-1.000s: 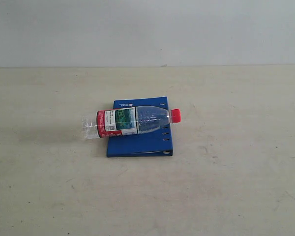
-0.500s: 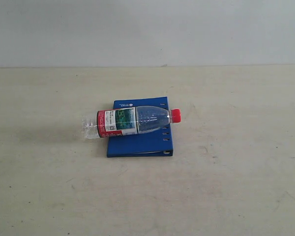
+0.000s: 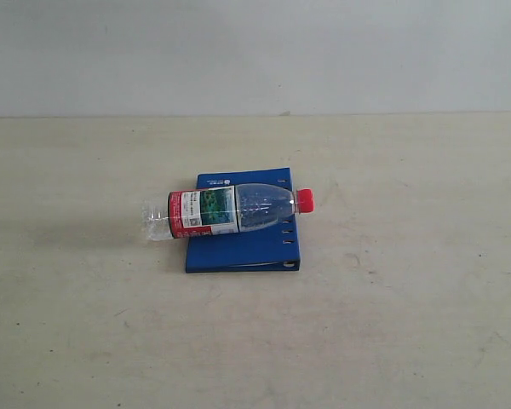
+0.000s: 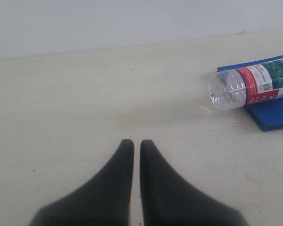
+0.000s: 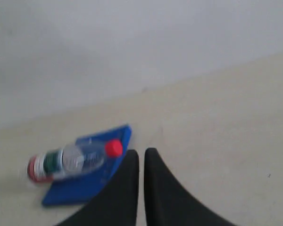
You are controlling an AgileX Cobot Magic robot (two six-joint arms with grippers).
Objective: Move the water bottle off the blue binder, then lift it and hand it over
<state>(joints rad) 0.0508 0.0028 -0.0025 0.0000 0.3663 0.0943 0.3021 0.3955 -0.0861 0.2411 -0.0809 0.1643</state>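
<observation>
the water bottle (image 3: pixel 226 211) is lying on its side across the blue binder (image 3: pixel 247 251), base overhanging the table (image 3: pixel 392 324). the left hand (image 4: pixel 137 143) and right hand (image 5: pixel 141 153) are sitting closed, away from it. whichever is approaching should be opening wide and meeting the bottle's body squarely, to avoid dragging the binder.

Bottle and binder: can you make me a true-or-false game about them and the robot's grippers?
1. The bottle lies on its side on the binder. True.
2. Its cap is blue. False: the cap is red.
3. The left gripper holds the bottle. False: it is shut on nothing, well apart from the bottle.
4. The bottle's clear bottom end sticks out past the binder's edge. True.
5. The binder stands upright. False: it lies flat on the table.
</observation>
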